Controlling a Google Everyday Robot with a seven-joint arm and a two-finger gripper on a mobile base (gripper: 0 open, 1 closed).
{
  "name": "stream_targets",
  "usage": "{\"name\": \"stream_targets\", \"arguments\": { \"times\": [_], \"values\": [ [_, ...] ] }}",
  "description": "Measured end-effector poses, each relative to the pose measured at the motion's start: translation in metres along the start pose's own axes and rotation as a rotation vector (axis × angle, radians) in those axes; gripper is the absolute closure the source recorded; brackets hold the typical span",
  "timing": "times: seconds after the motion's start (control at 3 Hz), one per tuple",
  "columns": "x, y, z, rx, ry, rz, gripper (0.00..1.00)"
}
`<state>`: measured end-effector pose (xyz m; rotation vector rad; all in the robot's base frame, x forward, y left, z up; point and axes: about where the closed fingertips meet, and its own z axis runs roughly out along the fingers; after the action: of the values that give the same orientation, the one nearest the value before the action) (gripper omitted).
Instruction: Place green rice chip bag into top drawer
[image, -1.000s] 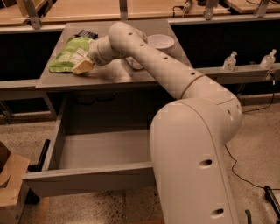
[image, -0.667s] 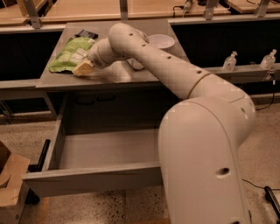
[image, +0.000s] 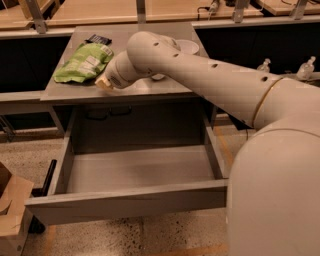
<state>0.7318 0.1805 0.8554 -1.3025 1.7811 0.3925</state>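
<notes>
- The green rice chip bag (image: 81, 63) lies flat on the left part of the grey surface (image: 160, 89). Its long axis runs on a slant, from the near-left corner of the surface toward the far middle.
- The bag's far end points toward a small black packet (image: 97, 38) lying just behind it. Its near end points toward the left edge of the surface.
- The hand (image: 105, 82) is low over the surface at the bag's near-right side, right against its edge. It is mostly closed; whether it is grasping the bag cannot be told.
- A white bowl (image: 187, 46) sits on the far right of the surface, partly hidden by the arm.
- The top drawer (image: 131, 202) stands pulled out under the surface, its grey inside open to view.
- Wooden benches run along the back. The floor is speckled stone, a cardboard box (image: 12, 212) stands at the lower left, and two small bottles (image: 263, 65) stand on a ledge at the right.
- The bag is light green, soft and creased, with a pale label panel on its upper face.
</notes>
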Motion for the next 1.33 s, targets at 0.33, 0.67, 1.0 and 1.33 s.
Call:
{"name": "stream_targets", "arguments": {
  "times": [0.33, 0.67, 1.0, 1.33],
  "values": [
    [0.003, 0.012, -0.015, 0.017, 0.008, 0.01, 1.0],
    [0.0, 0.01, -0.014, 0.017, -0.015, 0.003, 0.82],
    [-0.006, -0.005, -0.003, 0.007, -0.042, -0.02, 0.59],
    [-0.018, -0.026, 0.008, 0.001, -0.086, -0.043, 0.36]
  ]
}}
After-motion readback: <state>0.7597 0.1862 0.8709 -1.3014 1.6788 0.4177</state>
